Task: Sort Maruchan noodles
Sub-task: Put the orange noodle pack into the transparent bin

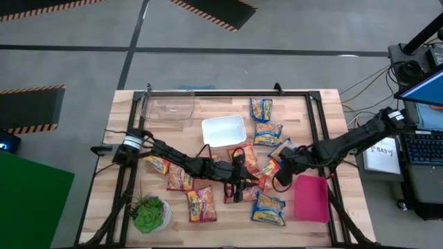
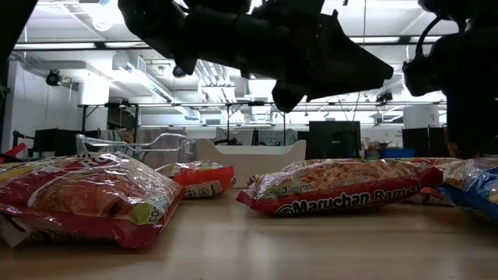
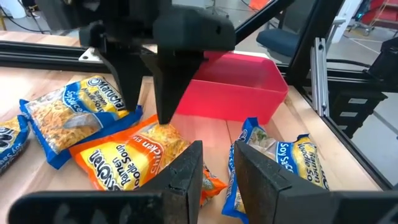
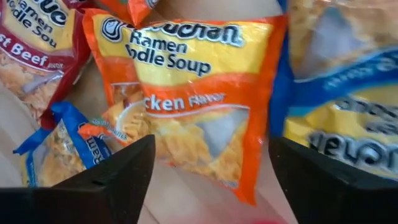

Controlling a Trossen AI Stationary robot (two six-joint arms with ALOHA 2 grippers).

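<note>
Right wrist view looks down on a crinkly orange chicken-flavour packet (image 4: 193, 118) lying flat on the pale wood table (image 1: 318, 124), framed by the right gripper (image 4: 211, 168) with its dark fingers spread wide. Just beside it the left gripper (image 3: 214, 174) hovers slightly parted, holding nothing, near the smooth pink bin (image 3: 233, 93).

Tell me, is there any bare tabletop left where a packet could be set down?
Yes: bare wood lies between the clear bin and the left arm, and along the front edge between the potted plant and the pink bin. The middle is crowded: noodle packets cluster there under the left gripper and right gripper.
</note>
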